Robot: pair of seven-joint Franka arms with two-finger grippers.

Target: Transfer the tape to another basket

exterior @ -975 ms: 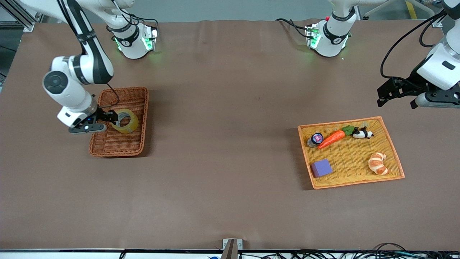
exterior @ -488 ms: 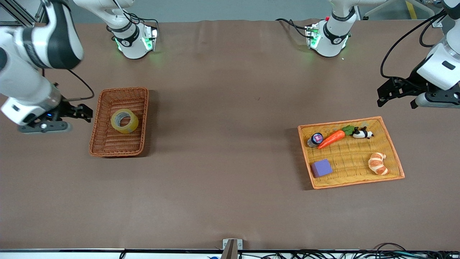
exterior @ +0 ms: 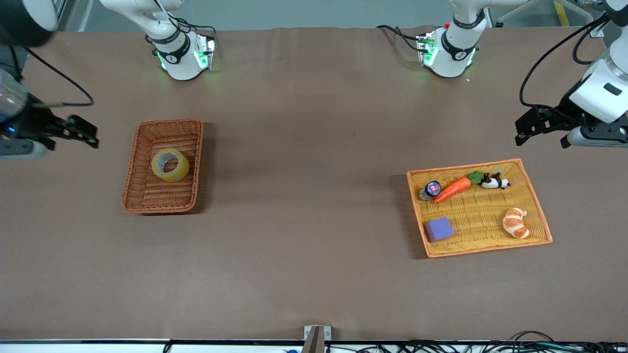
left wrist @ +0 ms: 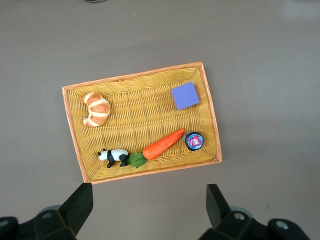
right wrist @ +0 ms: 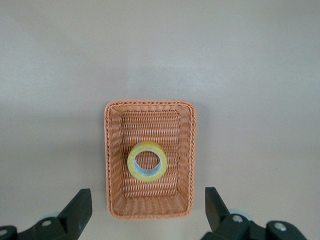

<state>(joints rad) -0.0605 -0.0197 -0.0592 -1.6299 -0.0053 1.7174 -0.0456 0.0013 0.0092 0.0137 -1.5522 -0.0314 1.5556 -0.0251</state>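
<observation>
right gripper [exterior: 86, 132] open; tape [exterior: 170, 165] lies in basket [exterior: 142, 198].

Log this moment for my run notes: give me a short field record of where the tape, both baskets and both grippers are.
tape: lying flat in the basket, free of any gripper
basket: toward the right arm's end of the table
yellow tray: toward the left arm's end; holds carrot, croissant, purple block, panda toy, small jar
right gripper: open, empty, over bare table beside the basket
left gripper: open, empty, waiting above the table by the tray
</observation>
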